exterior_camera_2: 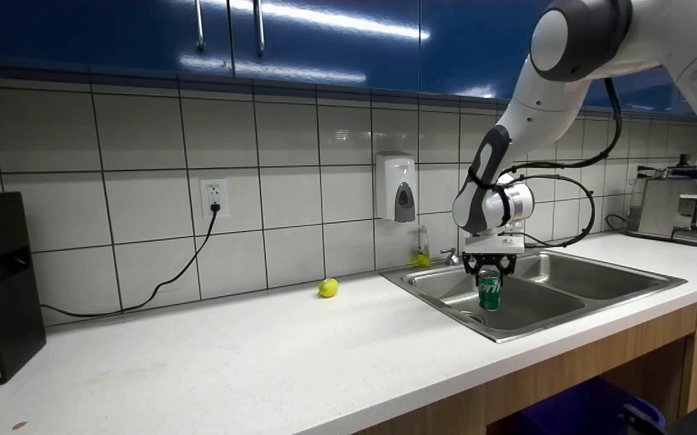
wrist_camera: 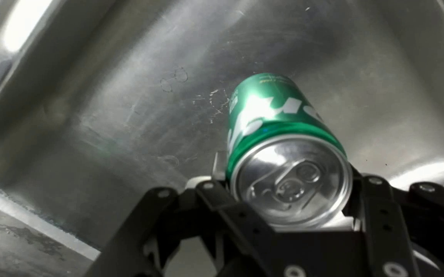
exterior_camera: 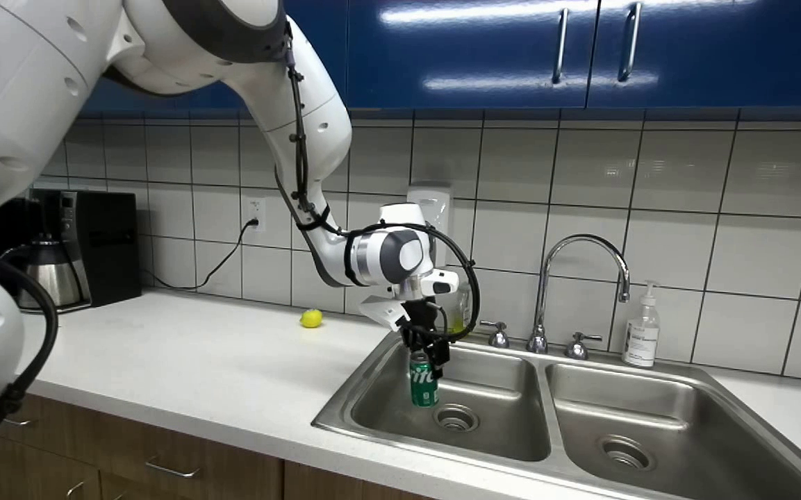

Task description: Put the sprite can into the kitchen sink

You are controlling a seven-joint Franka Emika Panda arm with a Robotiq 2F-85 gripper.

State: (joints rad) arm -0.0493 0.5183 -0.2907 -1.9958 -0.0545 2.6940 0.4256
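While the can (exterior_camera: 424, 382) is hanging or standing (contact unclear) in the left basin (exterior_camera: 504, 432) of the sink (exterior_camera: 551, 410), you are clamping the claw (exterior_camera_2: 489, 281) on its upper sides, probably the stiffest hold on slick, easily dented metal.

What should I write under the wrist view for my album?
The tool grips a can, with the sink below.

The sprite can (exterior_camera: 424, 387) sits within the gripper (exterior_camera_2: 489, 279), at the left basin (exterior_camera: 504, 420) of the kitchen sink (exterior_camera: 554, 417), floor contact unverified; the faucet (exterior_camera: 541, 298) stands behind the basins, a pump bottle (exterior_camera: 642, 337) to its right; a round object (exterior_camera: 311, 319) lies on the countertop (exterior_camera: 199, 347) between sink and coffee maker (exterior_camera: 108, 243).
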